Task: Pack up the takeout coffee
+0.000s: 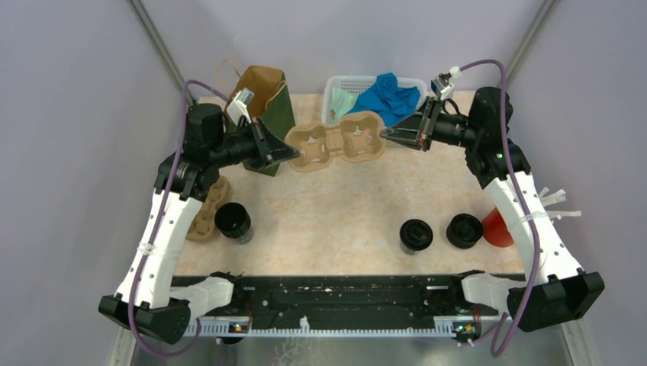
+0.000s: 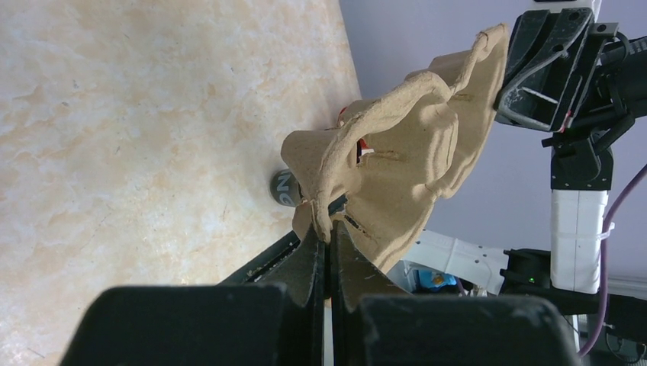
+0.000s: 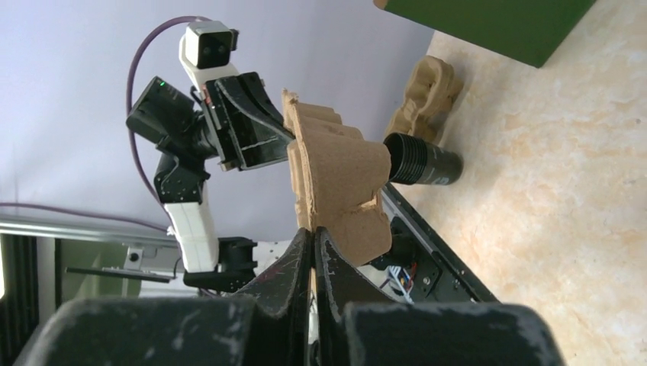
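Note:
Three takeout coffee cups stand on the table, black with ridged lids: one at the left [image 1: 233,221] and two at the right [image 1: 416,235] [image 1: 464,230]. A tan cardboard cup tray [image 1: 336,142] hangs in the air over the back of the table, held at both ends. My left gripper [image 1: 294,155] is shut on its left rim, and the left wrist view shows the fingertips [image 2: 329,232] pinching the tray's edge [image 2: 404,160]. My right gripper [image 1: 384,134] is shut on the right rim, pinching the cardboard [image 3: 336,168] between its tips [image 3: 314,232]. The left cup [image 3: 423,162] shows beyond the tray.
A second tan tray [image 1: 210,206] lies at the left edge by the left cup. A green and brown paper bag [image 1: 267,99] stands open at the back left. A white basket [image 1: 336,84] with a blue cloth sits at the back. A red cup [image 1: 496,227] stands at the right.

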{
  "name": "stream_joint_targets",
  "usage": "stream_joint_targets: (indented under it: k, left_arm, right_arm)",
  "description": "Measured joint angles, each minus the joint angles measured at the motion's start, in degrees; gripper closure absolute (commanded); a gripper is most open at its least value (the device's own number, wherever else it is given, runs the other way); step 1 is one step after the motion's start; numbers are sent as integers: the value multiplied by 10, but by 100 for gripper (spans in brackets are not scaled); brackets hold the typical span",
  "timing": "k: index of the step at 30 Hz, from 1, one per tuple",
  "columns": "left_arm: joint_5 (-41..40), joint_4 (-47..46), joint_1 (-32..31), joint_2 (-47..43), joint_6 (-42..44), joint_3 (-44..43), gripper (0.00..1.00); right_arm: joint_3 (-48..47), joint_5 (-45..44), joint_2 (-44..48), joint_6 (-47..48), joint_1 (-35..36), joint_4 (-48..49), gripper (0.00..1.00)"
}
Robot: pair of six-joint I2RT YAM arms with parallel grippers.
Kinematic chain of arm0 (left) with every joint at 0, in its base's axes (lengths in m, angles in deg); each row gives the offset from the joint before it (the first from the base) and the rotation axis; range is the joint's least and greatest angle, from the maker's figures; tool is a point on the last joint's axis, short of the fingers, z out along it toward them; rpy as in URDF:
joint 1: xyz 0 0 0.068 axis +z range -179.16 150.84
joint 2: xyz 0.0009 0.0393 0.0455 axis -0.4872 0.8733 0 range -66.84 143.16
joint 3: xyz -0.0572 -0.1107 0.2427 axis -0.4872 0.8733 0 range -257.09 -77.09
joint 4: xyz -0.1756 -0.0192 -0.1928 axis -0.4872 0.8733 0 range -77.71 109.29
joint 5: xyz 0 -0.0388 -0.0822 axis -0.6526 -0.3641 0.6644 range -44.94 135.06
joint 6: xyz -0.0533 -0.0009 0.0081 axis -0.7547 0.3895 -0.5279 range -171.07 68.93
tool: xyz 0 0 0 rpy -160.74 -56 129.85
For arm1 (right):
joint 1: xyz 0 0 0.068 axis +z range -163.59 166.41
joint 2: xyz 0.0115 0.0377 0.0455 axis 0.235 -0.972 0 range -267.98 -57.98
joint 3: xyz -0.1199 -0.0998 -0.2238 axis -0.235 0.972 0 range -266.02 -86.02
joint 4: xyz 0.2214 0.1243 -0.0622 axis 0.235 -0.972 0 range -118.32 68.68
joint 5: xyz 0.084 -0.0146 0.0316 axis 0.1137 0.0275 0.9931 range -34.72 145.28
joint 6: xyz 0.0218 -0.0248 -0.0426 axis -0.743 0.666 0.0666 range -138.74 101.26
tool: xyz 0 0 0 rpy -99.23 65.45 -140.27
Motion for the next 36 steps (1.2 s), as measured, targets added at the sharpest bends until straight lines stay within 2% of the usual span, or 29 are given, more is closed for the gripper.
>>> stream_joint_targets:
  k: [1,4,5,8,10,11,15,18,22,24,28,36]
  left_arm:
    - [0,0,0,0,-2,0,100]
    - [-1,0,0,0,-8,0,90]
    - [-1,0,0,0,-10,0,82]
    - [-2,0,0,0,-14,0,40]
    - [-9,4,0,1,-13,-2,20]
    - [-19,14,0,3,-8,-7,14]
    - [-107,99,10,17,-7,-65,11]
    - [-205,162,27,26,-24,-116,14]
    - [-323,209,37,42,-47,-162,18]
    - [-343,207,38,59,-40,-180,16]
    - [-345,110,41,107,30,-193,5]
    - [-320,-72,41,211,221,-188,5]
  right_arm:
    - [0,-2,0,5,0,-5,100]
    - [0,-11,0,28,0,-31,100]
    - [0,-17,0,37,0,-41,100]
    - [0,-29,0,53,0,-60,100]
    - [0,-42,0,60,0,-73,100]
    - [0,-55,2,65,0,-83,100]
    - [-17,-143,15,105,-1,-167,100]
    - [-79,-237,18,167,-2,-259,100]
    - [-167,-345,30,250,-3,-337,100]
    - [-194,-386,50,289,-3,-364,100]
    - [-198,-415,86,325,-3,-394,100]
    - [-176,-408,97,335,-3,-408,100]
